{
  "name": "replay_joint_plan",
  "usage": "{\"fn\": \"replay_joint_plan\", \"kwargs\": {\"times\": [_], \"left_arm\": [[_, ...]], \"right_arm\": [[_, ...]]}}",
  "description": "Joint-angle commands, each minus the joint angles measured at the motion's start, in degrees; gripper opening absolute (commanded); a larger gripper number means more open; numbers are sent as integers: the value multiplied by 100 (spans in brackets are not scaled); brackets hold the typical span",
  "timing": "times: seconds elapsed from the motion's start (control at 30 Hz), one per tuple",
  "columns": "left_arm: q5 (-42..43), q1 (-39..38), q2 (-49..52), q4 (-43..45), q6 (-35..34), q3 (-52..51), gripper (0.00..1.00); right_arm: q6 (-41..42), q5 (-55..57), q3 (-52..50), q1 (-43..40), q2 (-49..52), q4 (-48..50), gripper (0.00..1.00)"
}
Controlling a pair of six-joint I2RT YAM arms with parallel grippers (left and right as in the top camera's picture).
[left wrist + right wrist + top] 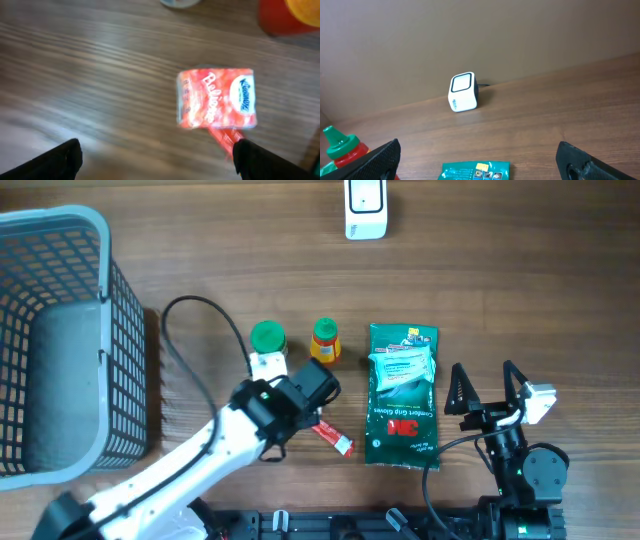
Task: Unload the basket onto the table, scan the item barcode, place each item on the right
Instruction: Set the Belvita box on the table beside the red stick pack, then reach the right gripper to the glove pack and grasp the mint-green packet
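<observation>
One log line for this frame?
left gripper: jaws open, red packet below, unheld | right gripper: jaws open, empty | scanner: no item presented

The left arm (170, 470) is stretched from the lower left corner diagonally toward the centre, its white links seen from above. The left end effector (157, 162) is pointed downward, with its dark fingers (60, 160) spread wide at both lower corners of the wrist view. The right arm (525, 475) is folded close over its base at lower right. The right end effector (484, 380) is aimed toward the far side, jaws also spread wide.
</observation>
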Motion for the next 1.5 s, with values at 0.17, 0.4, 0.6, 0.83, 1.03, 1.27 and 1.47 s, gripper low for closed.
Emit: {"fn": "replay_joint_plan", "kwargs": {"times": [0.17, 0.4, 0.6, 0.83, 1.03, 1.27, 1.47], "left_arm": [[273, 2, -1351, -1652, 396, 688, 100], [275, 2, -1504, -1746, 393, 688, 100], [304, 2, -1504, -1746, 393, 688, 100], [304, 2, -1504, -1746, 393, 688, 100], [304, 2, -1504, -1746, 393, 688, 100], [304, 2, -1504, -1746, 393, 688, 100], [304, 2, -1504, -1746, 393, 688, 100]], "right_arm": [[-17, -61, -7, 13, -35, 15, 100], [-20, -61, -7, 13, -35, 15, 100], [1679, -433, -7, 13, -35, 35, 100], [4304, -1812, -4, 13, -35, 511, 100], [3827, -3309, 595, 13, 328, 44, 99], [1976, -2949, 3237, 13, 2717, -2197, 99], [1241, -1670, 5622, 13, 5377, -4826, 100]]}}
